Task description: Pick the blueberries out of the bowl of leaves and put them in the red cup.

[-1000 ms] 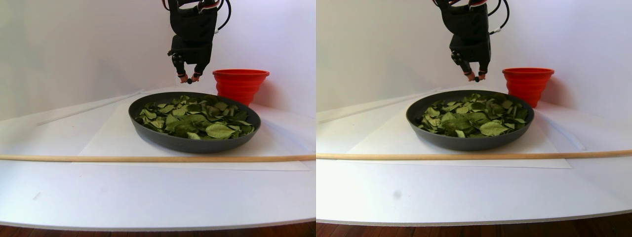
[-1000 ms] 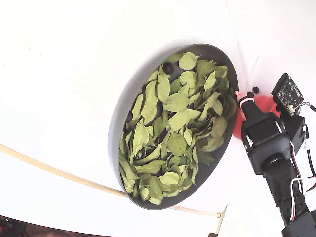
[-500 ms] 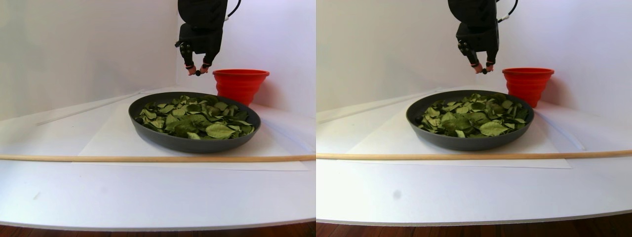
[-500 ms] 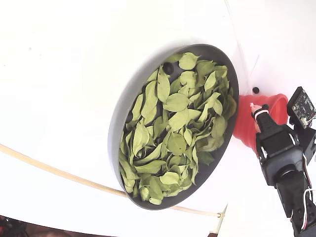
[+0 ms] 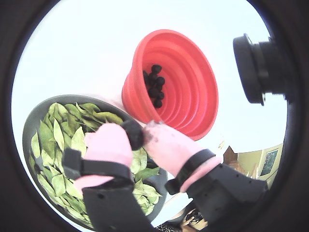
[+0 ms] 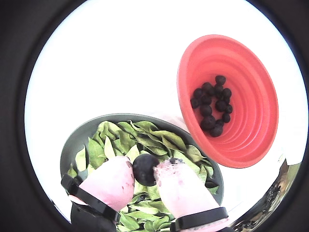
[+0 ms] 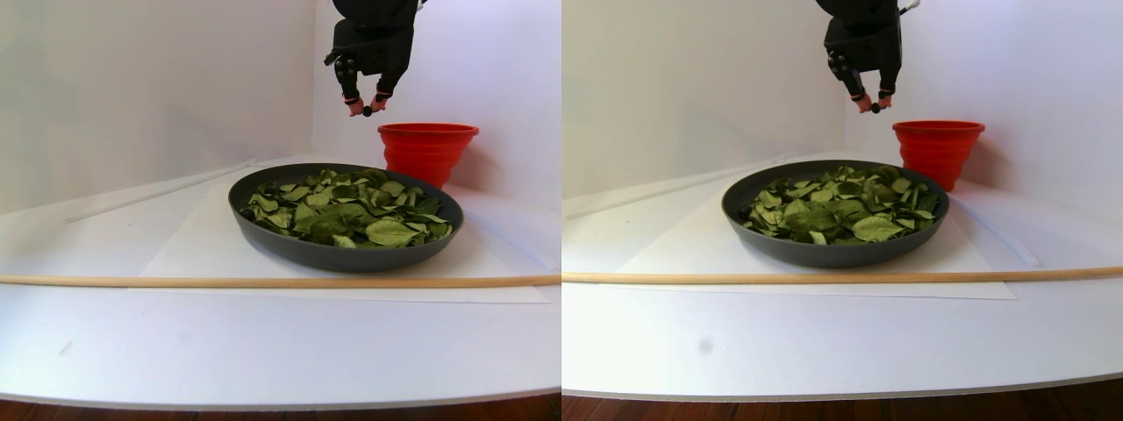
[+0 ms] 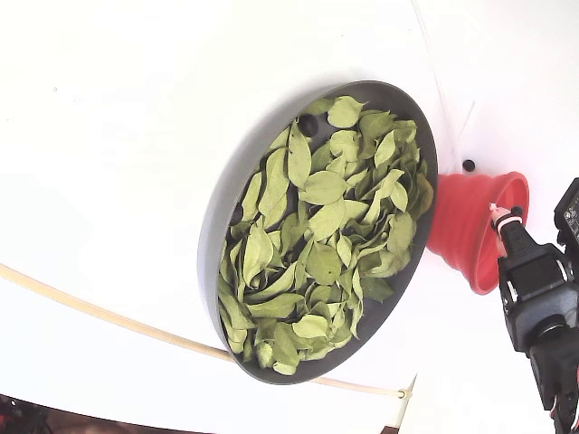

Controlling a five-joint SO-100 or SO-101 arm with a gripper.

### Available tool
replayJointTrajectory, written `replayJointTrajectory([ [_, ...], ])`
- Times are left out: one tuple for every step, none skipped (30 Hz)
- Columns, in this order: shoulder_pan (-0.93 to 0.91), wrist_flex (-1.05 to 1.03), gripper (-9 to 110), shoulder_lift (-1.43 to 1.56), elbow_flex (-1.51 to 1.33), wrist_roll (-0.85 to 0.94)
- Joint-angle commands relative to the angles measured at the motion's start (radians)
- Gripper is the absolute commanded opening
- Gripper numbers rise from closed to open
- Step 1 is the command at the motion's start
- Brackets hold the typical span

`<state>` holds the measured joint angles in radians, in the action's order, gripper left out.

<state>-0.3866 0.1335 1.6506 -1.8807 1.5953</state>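
1. On my feeds the black two-finger gripper with pink padded tips (image 6: 146, 170) is nearly closed, pinching one small round dark blue-black blueberry (image 6: 145, 169) between its fingertips (image 6: 112, 180); both wrist views show the berry touching both pads.
2. In the stereo pair view the gripper (image 7: 367, 110) hangs in the air with the berry at its tips, higher than the rim of the small bright red ribbed cup (image 7: 427, 151), which stands just to its right there.
3. In a wrist view the red cup (image 6: 251, 101) sits ahead and to the right of the fingertips, apart from them. Inside it I see a cluster of dark berries (image 6: 212, 106) at the bottom; I count about a dozen, though they overlap and I cannot be exact.
4. The wide shallow dark grey bowl (image 6: 77, 137) lies below and behind the fingertips in that view, its rim close beside the cup's base. It is filled with many light green oval leaves (image 6: 140, 137), too many to count.
5. In the fixed view the gripper (image 8: 505, 217) is at the far right, over the cup's (image 8: 461, 231) rim, with the bowl (image 8: 222, 221) to its left.
6. In the fixed view one dark berry (image 8: 308, 124) shows among the leaves (image 8: 321, 235) near the bowl's upper edge, and one more dark berry (image 8: 468, 165) lies on the white table (image 8: 118, 136) just above the cup.
7. One thin pale wooden rod (image 7: 263, 281) lies across the table in front of the bowl, well apart from the gripper.
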Motion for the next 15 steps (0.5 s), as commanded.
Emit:
replayJointTrajectory([
  [-0.040,-0.005,8,0.146,0.015,0.009],
  [-0.046,-0.005,8,0.146,0.018,0.011],
  [-0.051,-0.005,8,0.143,0.025,0.011],
  [-0.055,-0.005,8,0.138,0.031,0.012],
  [-0.063,-0.005,8,0.132,0.038,0.012],
  [-0.069,-0.006,8,0.126,0.048,0.011],
  [-0.075,-0.006,8,0.118,0.055,0.011],
  [-0.080,-0.006,8,0.112,0.061,0.014],
  [-0.086,-0.006,8,0.107,0.069,0.014],
  [-0.091,-0.006,8,0.101,0.077,0.014],
  [-0.097,-0.006,8,0.094,0.084,0.014],
  [-0.103,-0.006,8,0.089,0.092,0.012],
  [-0.109,-0.006,8,0.084,0.101,0.011],
  [-0.112,-0.006,8,0.077,0.109,0.011],
  [-0.117,-0.006,8,0.072,0.115,0.009],
])
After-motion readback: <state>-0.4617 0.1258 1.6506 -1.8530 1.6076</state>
